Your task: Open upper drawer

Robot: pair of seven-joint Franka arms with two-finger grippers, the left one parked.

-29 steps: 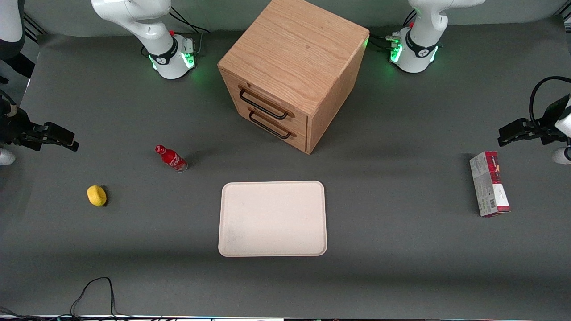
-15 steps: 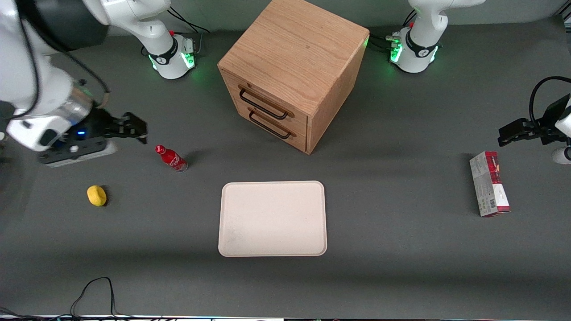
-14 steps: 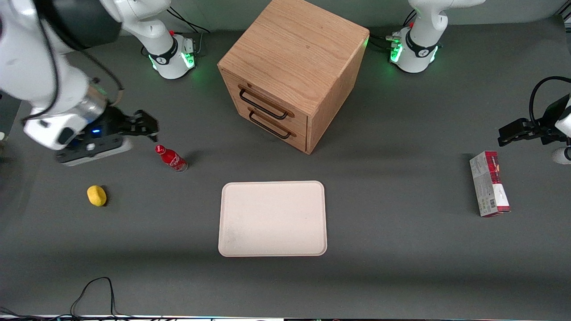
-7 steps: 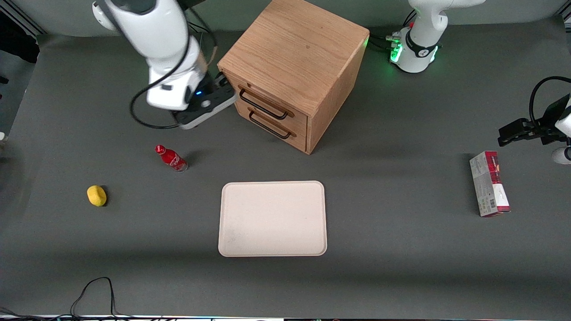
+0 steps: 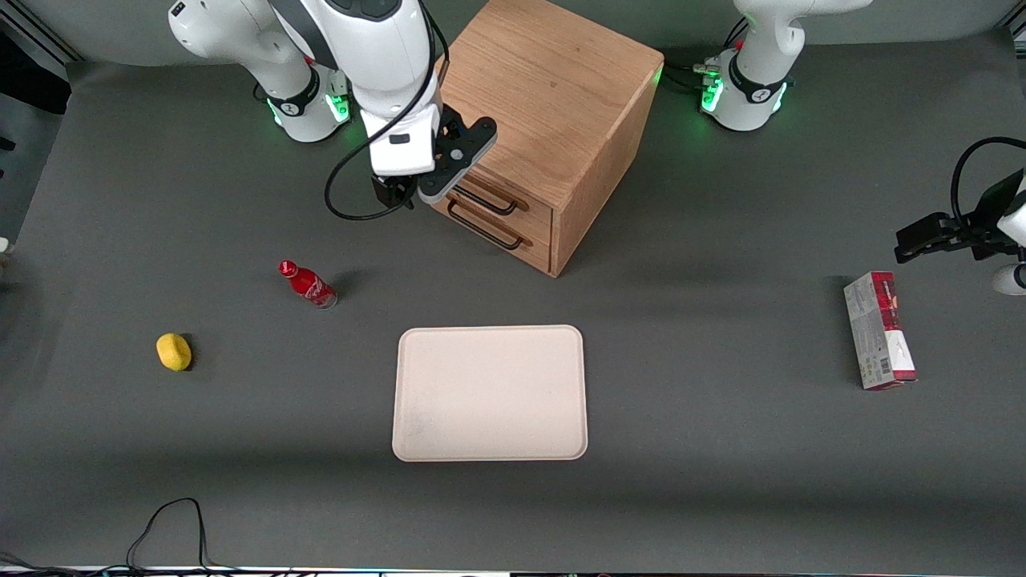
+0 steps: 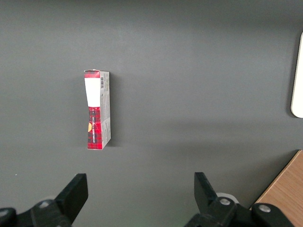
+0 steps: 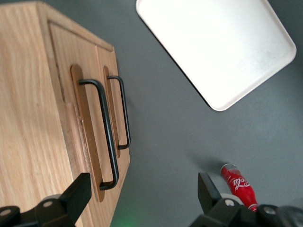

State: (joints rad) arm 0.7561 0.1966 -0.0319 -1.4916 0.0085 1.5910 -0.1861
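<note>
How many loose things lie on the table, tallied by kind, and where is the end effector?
Bottle: 1
Lemon: 1
Tray: 1
Carton: 1
Cabinet: 1
Total: 5
The end effector is open, in front of the upper drawer.

You see the cabinet [image 5: 533, 128] standing closed, its upper drawer [image 5: 489, 192] and lower drawer [image 5: 489, 228] both flush. The gripper [image 5: 397, 192] hangs just in front of the cabinet, at the upper drawer's end, its body covering part of the upper handle. A tray [image 5: 490, 393] lies nearer the camera than the cabinet. A red bottle [image 5: 308, 284] and a yellow lump [image 5: 173, 352] sit toward the working arm's end from the cabinet, a box [image 5: 878, 330] toward the parked arm's end.
</note>
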